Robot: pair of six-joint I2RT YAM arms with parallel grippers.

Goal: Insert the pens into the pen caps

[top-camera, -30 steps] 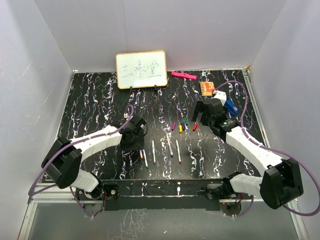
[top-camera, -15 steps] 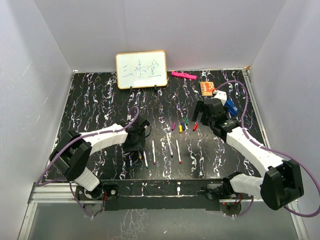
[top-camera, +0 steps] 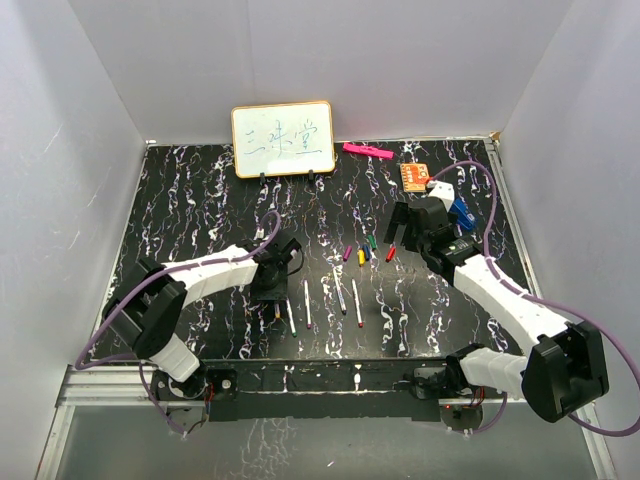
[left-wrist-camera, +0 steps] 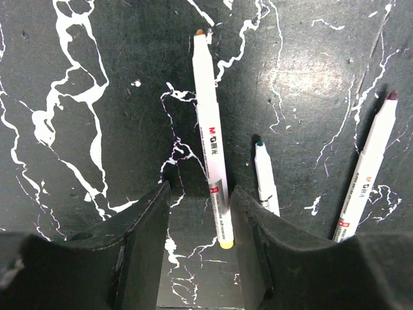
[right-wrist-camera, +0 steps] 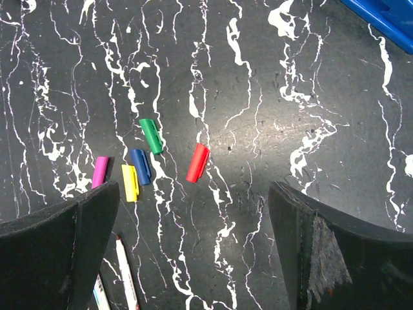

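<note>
Several white pens lie in a row on the black marbled table; the leftmost one (top-camera: 291, 318) has a yellow end (left-wrist-camera: 211, 142). My left gripper (top-camera: 276, 300) (left-wrist-camera: 200, 219) is low over it, open, jaws either side of its rear end. The pen rests against the right finger (left-wrist-camera: 258, 245), with a gap to the left one. A green-tipped pen (left-wrist-camera: 266, 181) and a dark-tipped pen (left-wrist-camera: 368, 174) lie just to the right. The pen caps lie in a cluster: purple (right-wrist-camera: 100, 172), yellow (right-wrist-camera: 130, 183), blue (right-wrist-camera: 140, 166), green (right-wrist-camera: 151, 135), red (right-wrist-camera: 197, 163). My right gripper (top-camera: 400, 235) (right-wrist-camera: 193, 213) hangs wide open above them, holding nothing.
A small whiteboard (top-camera: 283, 139) stands at the back. A pink marker (top-camera: 367, 151) and an orange card (top-camera: 417, 176) lie at the back right, and a blue object (top-camera: 459, 211) lies beside the right wrist. White walls close in the table on three sides.
My left gripper has come down around the leftmost pen, its jaws narrowing. The right arm has not moved.
</note>
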